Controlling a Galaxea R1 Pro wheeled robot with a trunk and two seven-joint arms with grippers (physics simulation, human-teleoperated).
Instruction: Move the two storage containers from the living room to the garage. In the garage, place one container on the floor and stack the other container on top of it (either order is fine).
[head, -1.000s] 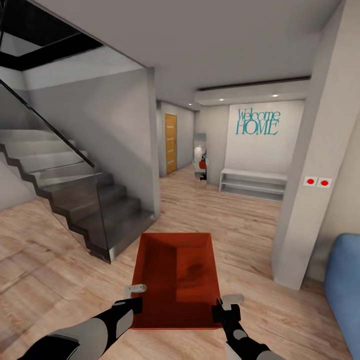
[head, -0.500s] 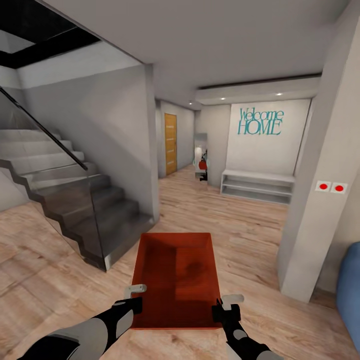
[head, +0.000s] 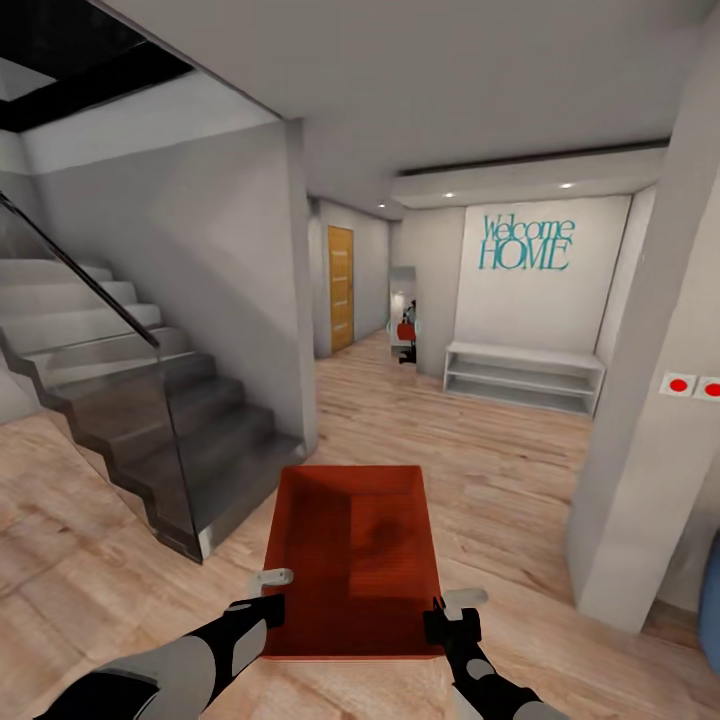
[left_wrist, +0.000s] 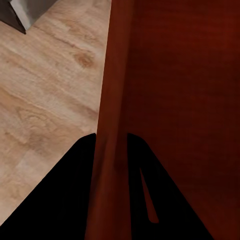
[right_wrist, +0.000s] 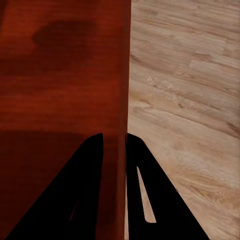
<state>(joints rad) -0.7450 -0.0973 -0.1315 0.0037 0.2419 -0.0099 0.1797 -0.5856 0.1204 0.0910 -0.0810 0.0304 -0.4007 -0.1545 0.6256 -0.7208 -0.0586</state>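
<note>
one bin (head: 352, 560) is carried, left fingers (left_wrist: 75, 190) and right fingers (right_wrist: 142, 195) pinching its side walls; hallway at 12 o'clock, garage and stacking remain

One container (head: 352, 555) (two grippers), perhaps.

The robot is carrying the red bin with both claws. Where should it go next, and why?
Probably roll straight on down the hall, holding tight. Each claw, left and right, pinches a side wall of the bin, and the floor here is light wood, not garage concrete. The stairs stand to the left and a pillar to the right, so keep centred.
</note>
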